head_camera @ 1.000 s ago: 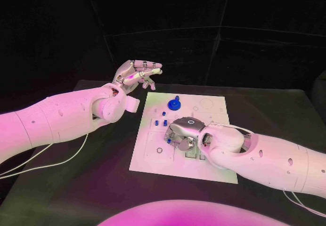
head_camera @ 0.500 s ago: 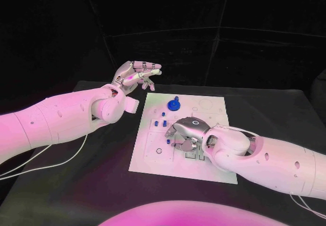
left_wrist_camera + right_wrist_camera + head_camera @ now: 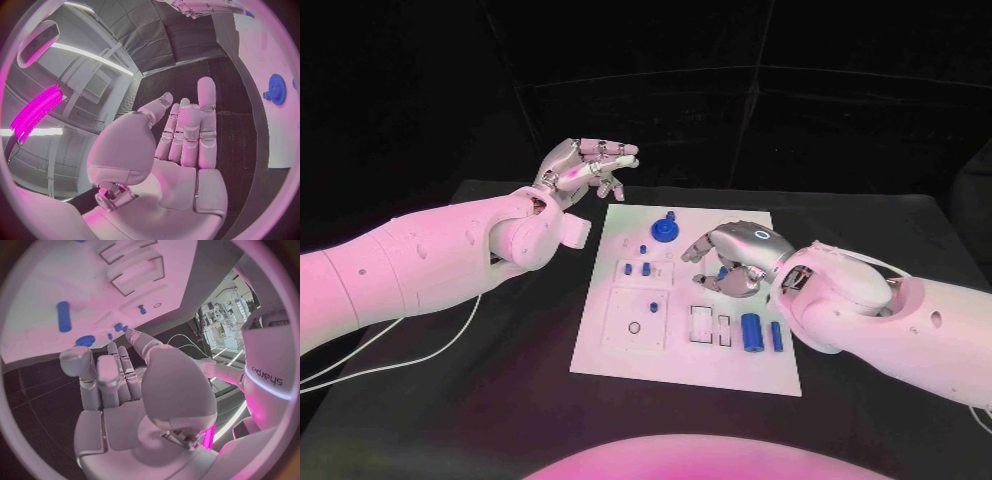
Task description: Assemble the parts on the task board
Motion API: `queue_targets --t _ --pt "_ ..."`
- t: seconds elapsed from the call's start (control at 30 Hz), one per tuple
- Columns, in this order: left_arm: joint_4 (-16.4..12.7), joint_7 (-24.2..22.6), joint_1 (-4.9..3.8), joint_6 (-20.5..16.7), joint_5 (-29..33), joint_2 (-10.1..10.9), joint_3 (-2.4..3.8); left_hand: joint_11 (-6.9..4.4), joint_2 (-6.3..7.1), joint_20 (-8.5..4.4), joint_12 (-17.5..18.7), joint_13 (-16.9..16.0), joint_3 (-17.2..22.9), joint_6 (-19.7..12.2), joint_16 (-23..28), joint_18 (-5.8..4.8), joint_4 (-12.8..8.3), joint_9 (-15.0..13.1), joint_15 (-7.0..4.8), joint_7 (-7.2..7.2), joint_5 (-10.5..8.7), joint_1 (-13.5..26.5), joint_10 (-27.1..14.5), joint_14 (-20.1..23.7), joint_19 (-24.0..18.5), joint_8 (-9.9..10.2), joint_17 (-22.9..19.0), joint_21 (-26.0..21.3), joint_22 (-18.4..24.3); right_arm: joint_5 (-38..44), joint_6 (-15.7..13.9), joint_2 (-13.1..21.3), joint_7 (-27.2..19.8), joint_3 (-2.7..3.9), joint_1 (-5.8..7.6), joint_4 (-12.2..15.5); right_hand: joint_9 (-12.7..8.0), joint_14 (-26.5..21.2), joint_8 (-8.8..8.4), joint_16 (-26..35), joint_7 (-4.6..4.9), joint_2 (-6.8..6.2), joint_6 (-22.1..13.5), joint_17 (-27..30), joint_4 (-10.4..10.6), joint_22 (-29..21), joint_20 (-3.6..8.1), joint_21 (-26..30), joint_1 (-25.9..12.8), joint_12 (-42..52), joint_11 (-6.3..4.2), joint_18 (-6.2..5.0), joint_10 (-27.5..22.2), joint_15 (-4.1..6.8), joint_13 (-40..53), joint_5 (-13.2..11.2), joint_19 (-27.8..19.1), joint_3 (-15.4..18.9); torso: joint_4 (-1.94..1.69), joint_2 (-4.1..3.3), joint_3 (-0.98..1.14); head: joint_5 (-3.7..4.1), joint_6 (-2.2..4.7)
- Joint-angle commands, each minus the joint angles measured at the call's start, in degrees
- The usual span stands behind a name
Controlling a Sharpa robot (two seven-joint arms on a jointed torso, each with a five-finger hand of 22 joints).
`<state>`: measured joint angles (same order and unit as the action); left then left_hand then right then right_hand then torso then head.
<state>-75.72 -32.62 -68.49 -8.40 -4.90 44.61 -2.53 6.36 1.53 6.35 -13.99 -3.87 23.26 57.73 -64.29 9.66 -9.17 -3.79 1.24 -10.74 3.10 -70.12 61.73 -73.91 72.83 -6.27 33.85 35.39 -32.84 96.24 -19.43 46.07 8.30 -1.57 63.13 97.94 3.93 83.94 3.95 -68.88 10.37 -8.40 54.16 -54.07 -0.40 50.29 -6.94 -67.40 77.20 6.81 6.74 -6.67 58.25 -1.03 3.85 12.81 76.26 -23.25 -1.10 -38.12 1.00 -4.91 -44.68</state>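
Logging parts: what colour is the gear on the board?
Blue gear, clearest in the left wrist view.

Pink-magenta light washes the head view: the task board (image 3: 682, 330) glows brightest at centre, while the upper half of the frame is near black. Ceiling strips (image 3: 94, 57) glare in the left wrist view (straight edges bow toward both circles' rims).
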Motion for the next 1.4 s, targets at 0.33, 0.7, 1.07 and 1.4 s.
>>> queue_targets --t 0.33,0.7,1.07,1.4 --pt "0.0 0.1 -0.08 1.1 0.1 0.0 0.01 0.01 -0.55 0.16 0.0 0.0 -0.3 -0.3 0.2 0.72 0.0 0.0 -0.15 -0.03 -0.07 0.0 -0.4 0.4 -0.1 0.1 -0.1 -0.2 0.1 -3.0 6.9 4.5 3.5 0.75 2.78 -1.8 0.0 -0.2 0.03 0.1 -0.96 -0.35 0.0 0.9 0.4 -0.7 0.30 0.4 -0.6 0.8 -0.55 -0.55 -2.2 0.18 -0.1 -1.1 0.0 3.6 -0.02 -0.16 0.02 0.63 0.54" --pt "0.0 -0.1 -0.08 1.2 0.1 -0.3 0.01 -0.04 -0.79 0.18 -0.1 0.0 -0.2 -0.3 0.2 0.74 0.0 -0.1 -0.16 0.01 -0.05 -0.2 -0.4 0.5 -0.1 0.0 -0.1 -0.3 0.2 -2.5 13.6 2.8 4.2 0.72 2.93 -3.7 0.0 -0.1 0.11 0.2 -1.42 0.42 0.2 1.3 1.0 -0.9 0.46 0.6 -0.3 2.4 -0.85 -0.56 -2.0 0.37 0.1 -3.1 0.2 5.8 -0.13 -0.15 0.04 0.74 0.43" --pt "0.2 -0.1 -0.08 1.1 0.1 -0.3 0.01 -0.04 -0.85 0.18 -0.2 0.0 -0.2 -0.3 0.2 0.75 0.0 -0.1 -0.16 0.02 -0.06 -0.2 -0.4 0.5 -0.1 0.0 -0.1 -0.3 0.2 -2.6 16.8 0.8 4.0 0.64 2.89 -5.1 0.1 -0.2 0.35 0.8 -1.60 1.59 0.9 2.2 1.0 -0.8 0.66 0.6 0.8 3.9 -1.18 -0.52 -0.4 0.62 0.0 -2.8 0.4 6.3 -0.08 -0.13 0.06 0.59 0.24" --pt "0.4 -0.1 -0.07 1.2 0.1 -0.5 0.01 -0.04 -0.85 0.18 -0.2 0.0 -0.2 -0.3 0.2 0.75 0.0 -0.1 -0.16 0.02 -0.06 -0.2 -0.4 0.5 -0.1 0.0 -0.1 -0.3 0.2 -2.6 17.3 -0.4 3.8 0.60 2.80 -6.3 0.3 0.1 1.10 0.4 -1.64 4.03 3.3 1.7 0.8 0.5 0.94 -0.3 2.6 4.8 -1.59 -0.28 3.3 1.01 -0.1 -3.9 1.2 3.6 -0.10 -0.13 0.06 0.58 0.04"
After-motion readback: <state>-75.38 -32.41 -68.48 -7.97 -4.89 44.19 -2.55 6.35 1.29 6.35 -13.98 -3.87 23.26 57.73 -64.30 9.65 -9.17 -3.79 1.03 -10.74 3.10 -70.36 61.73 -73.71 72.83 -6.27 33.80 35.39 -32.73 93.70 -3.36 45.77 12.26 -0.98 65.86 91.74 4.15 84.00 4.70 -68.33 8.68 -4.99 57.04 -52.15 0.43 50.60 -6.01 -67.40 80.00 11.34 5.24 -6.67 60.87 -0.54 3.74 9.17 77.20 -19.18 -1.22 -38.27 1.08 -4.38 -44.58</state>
